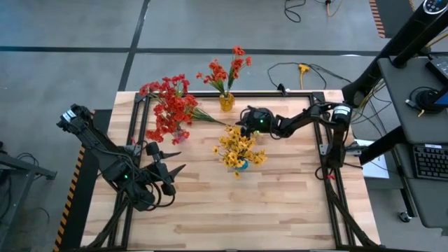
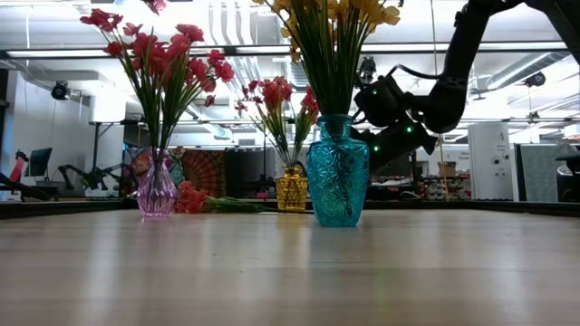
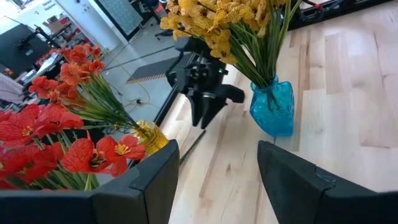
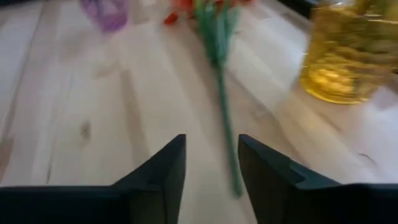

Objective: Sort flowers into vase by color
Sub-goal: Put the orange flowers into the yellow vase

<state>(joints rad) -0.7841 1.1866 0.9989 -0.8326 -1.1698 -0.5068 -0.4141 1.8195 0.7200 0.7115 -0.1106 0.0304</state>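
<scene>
Three glass vases stand on the wooden surface (image 1: 280, 203): nearest, a blue one (image 2: 337, 172) with yellow flowers (image 1: 239, 148); farther, pink (image 2: 157, 190) with red (image 1: 171, 105), amber (image 2: 292, 190) with orange-red (image 1: 224, 71). One red sprig (image 4: 221, 74) lies flat before the right tool (image 1: 243, 120), fingers spread. Left tool (image 1: 171, 155) spread, empty.

No readable text, label, brand or number appears in any view. Signs in the room behind are too blurred.

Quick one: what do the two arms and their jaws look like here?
Both arms, left arm and right arm, are dark, near-black jointed links. Small green lights glow near each wrist. The left gripper and right gripper have flat, wedge-shaped black jaws. No markings are readable.
</scene>
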